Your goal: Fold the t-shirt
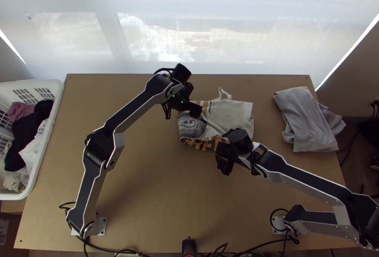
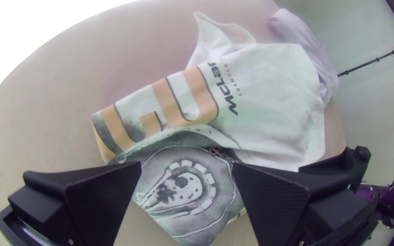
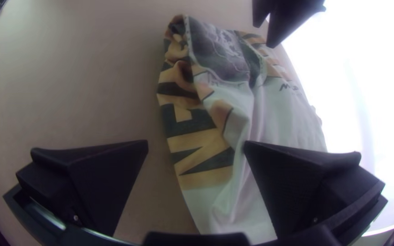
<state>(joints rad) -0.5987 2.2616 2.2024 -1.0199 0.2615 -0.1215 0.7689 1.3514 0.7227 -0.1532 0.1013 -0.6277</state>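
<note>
Lying folded over, the white-grey-orange cloth t-shirt [image 1: 230, 115]!
Black left gripper [image 1: 195, 110], black right gripper [image 1: 224, 158]: both are hovering close, fingers apart.

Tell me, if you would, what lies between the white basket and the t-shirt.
In the top view, bare wooden table lies between the basket and the t-shirt, with the left arm extending above that stretch.
</note>
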